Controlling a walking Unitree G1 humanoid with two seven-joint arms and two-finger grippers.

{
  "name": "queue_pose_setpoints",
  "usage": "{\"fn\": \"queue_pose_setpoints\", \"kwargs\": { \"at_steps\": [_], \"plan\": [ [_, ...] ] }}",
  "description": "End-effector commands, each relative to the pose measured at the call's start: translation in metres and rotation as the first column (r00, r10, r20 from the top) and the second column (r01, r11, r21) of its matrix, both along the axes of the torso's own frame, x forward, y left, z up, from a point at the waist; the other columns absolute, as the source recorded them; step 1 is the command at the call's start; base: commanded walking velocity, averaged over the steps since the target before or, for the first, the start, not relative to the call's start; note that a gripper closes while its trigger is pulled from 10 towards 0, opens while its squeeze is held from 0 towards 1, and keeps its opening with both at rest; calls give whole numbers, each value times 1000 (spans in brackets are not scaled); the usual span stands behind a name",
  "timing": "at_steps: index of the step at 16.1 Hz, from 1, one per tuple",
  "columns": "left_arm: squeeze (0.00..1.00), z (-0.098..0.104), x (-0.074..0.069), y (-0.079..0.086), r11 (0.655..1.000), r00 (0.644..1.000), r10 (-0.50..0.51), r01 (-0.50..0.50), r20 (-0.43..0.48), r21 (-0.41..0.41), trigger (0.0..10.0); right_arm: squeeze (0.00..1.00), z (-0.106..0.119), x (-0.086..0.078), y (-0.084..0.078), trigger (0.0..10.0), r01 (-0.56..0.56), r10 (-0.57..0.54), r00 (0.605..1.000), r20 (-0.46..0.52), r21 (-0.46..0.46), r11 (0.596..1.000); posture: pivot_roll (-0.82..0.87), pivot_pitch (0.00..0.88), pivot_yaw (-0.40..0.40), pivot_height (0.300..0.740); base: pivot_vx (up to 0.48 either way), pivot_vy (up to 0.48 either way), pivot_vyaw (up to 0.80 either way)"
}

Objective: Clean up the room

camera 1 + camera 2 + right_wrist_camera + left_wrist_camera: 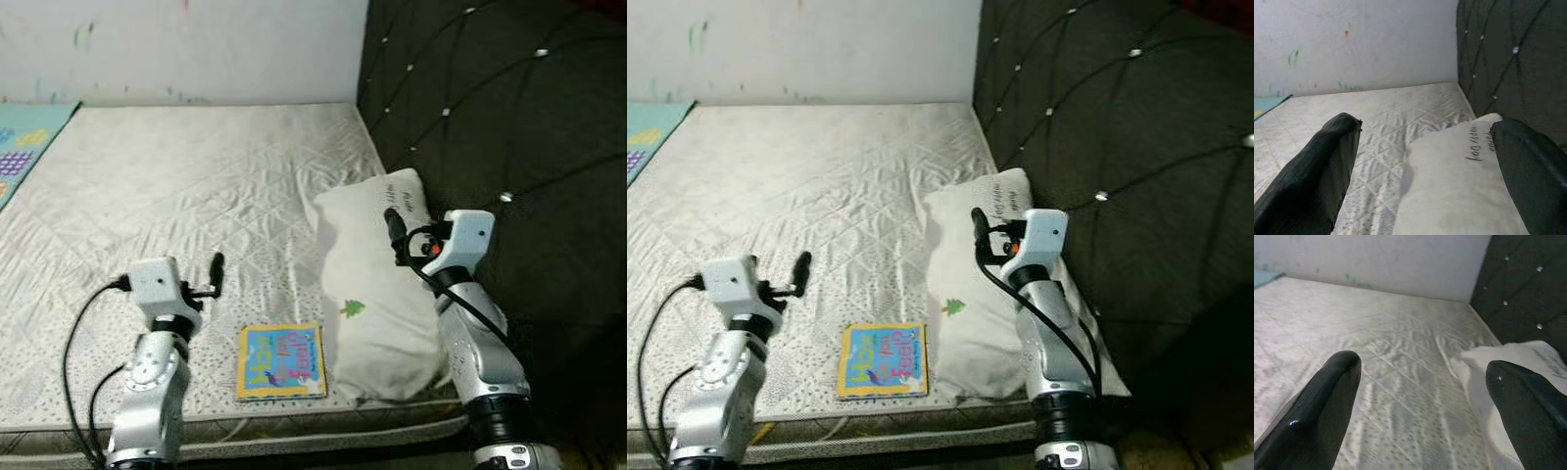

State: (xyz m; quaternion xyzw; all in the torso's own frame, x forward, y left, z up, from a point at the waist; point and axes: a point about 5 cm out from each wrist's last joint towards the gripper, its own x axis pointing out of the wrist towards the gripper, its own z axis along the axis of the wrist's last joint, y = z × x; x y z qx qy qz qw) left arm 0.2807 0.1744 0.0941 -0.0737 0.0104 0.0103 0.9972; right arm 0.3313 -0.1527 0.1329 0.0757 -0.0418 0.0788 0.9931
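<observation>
Mattress point(196, 186), bare and quilted, fills the bed w/ a teal play mat point(24, 142) at its far left edge. Left gripper point(1420, 396) hovers over the near part, jaws spread, holding nothing. Colourful picture book point(282, 360) lies flat near the front edge, just beside a white pillow point(377, 294). Right gripper point(1425, 161) hangs above the pillow, jaws spread wide. Dark tufted headboard point(509, 127) stands at right.

Two glossy black fingers point(1317, 416) spread wide over quilted off-white mattress point(1381, 357) — white pillow point(1484, 367) beside dark tufted headboard point(1528, 284).
</observation>
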Motion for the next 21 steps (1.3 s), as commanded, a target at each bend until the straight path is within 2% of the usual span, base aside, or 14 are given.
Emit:
{"fn": "queue_pose_setpoints", "kwargs": {
  "at_steps": [1, 5, 6, 9, 11, 12, 13, 15, 18, 21],
  "plan": [
    [0, 2, 0, 0, 1000, 1000, -7, 7, -1, 5, 10000, 0, 5, -1, 0, 10000, -7, 7, 1000, 16, -2, 1000, -84, 0, 10, 740, 0, 0, 0],
    [0, 3, -1, -3, 1000, 1000, -12, 12, 2, 2, 10000, 0, -2, -10, 1, 10000, -20, 20, 1000, -3, -35, 999, -92, 0, 3, 740, 0, 0, 0],
    [0, 3, -2, -5, 1000, 1000, -12, 12, -1, -7, 10000, 0, -3, -12, 2, 10000, -33, 33, 999, -2, -61, 998, -92, 0, -1, 740, 0, 0, 788],
    [0, 2, -6, -9, 1000, 1000, -23, 23, -6, 21, 10000, 0, -5, -14, -1, 10000, -23, 22, 1000, -13, -57, 998, -91, 0, -8, 740, 0, 0, 788],
    [0, 7, -7, -3, 997, 1000, -3, 1, 26, 72, 10000, 0, -9, -19, -8, 10000, 23, -25, 999, -20, -77, 997, -85, 0, -19, 740, 0, 0, 0],
    [0, 9, -8, 0, 994, 999, 12, -16, 43, 105, 10000, 0, -11, -22, -13, 10000, 46, -49, 999, -16, -115, 992, -84, 0, -21, 740, 0, 0, 0],
    [0, 11, -13, 15, 971, 992, 105, -117, 66, 211, 10000, 0, -14, -28, -23, 10000, 104, -105, 994, 7, -209, 972, -80, 0, -26, 740, 0, 0, 0],
    [0, 9, -26, 27, 950, 989, 142, -148, 42, 273, 10000, 0, -22, -33, -33, 10000, 139, -151, 988, -27, -252, 958, -77, 0, -29, 740, 0, 0, 0],
    [0, 3, -39, 28, 952, 997, 79, -76, 1, 297, 10000, 0, -30, -39, -41, 10000, 167, -187, 981, -58, -254, 953, -64, 2, -49, 740, 0, 0, 0],
    [0, 1, -42, 23, 967, 998, 63, -60, -5, 246, 10000, 0, -34, -42, -36, 10000, 151, -173, 981, -85, -218, 964, -73, 3, -53, 740, 0, 0, -156]
  ]
}}
